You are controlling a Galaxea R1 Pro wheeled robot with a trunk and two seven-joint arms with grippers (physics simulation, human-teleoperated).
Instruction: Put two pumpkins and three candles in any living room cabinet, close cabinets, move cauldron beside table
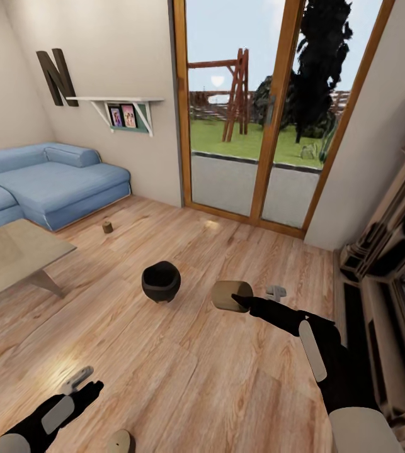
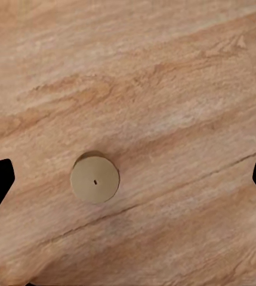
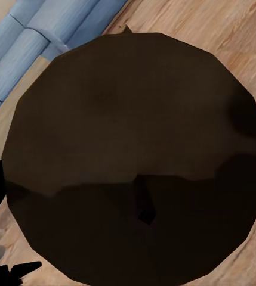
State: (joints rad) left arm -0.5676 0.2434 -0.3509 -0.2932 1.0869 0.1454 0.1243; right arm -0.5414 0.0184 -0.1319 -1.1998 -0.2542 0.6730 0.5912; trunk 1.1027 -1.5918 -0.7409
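Observation:
My right gripper [image 1: 251, 299] is shut on a beige candle [image 1: 228, 296], held lying sideways above the floor. In the right wrist view that candle's dark end [image 3: 133, 149] with its wick is right up against the camera. The black cauldron [image 1: 161, 282] stands on the floor just left of it. My left gripper [image 1: 81, 380] is open, hanging over a second candle [image 2: 95, 179] that stands upright on the floor [image 1: 121, 442]. A third candle [image 1: 108, 227] stands near the sofa. The pumpkins are out of view.
A blue sofa [image 1: 45, 182] fills the far left corner, with a low pale table [image 1: 13, 255] in front of it. Glass doors [image 1: 259, 126] are straight ahead. A dark and pale furniture unit [image 1: 378, 302] runs along the right wall; I cannot tell whether it is the cabinet.

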